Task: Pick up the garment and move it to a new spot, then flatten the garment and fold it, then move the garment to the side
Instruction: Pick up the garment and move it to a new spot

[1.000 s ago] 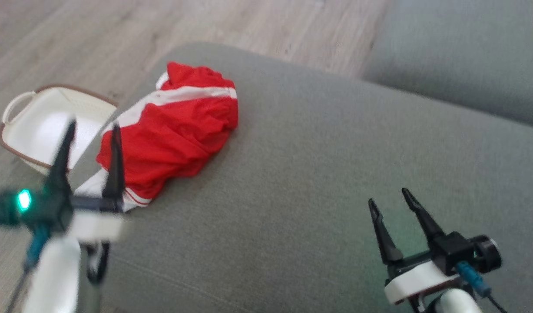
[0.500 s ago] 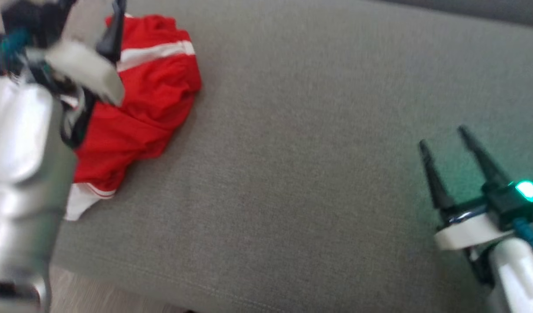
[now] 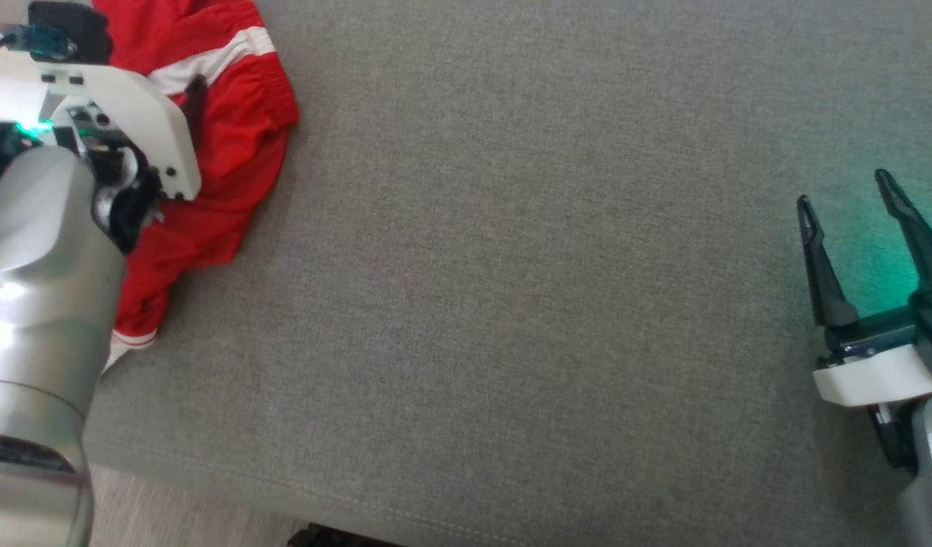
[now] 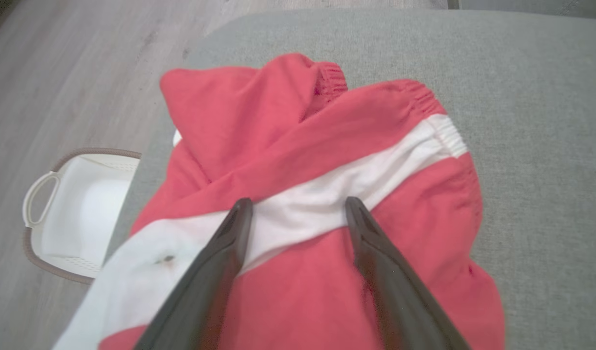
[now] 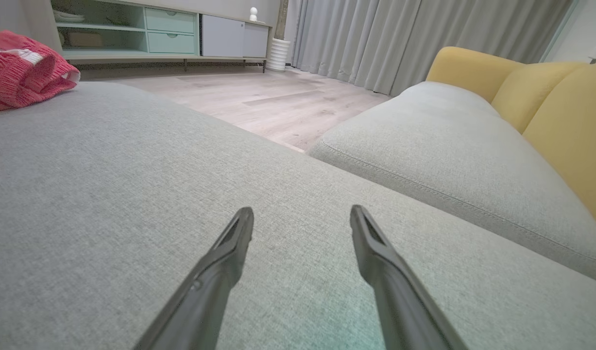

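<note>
Red cloth crossed by a white band (image 4: 400, 155): the garment (image 4: 278, 146) reads as shorts, with an elastic waistband (image 4: 419, 97) showing at the far side of the heap.

Position: bunched at the left edge of the grey sofa cushion (image 3: 511, 304), toward its far left corner. A white basket (image 4: 84, 204) stands on the floor just past that edge.

Handling (judged): light and limp, no stiffness. It will likely sag and trail when lifted. Not fragile, not slippery. Best hold is probably a pinch on a raised fold or on the gathered waistband, thick enough not to slide out.

Left gripper (image 4: 298, 209): jaws spread wide, nothing between them, poised over the heap with the tips straddling the white band. Contact with the cloth cannot be told.

Right gripper (image 3: 844, 190): jaws also wide and empty, over bare cushion toward its right side, well apart from the garment.
</note>
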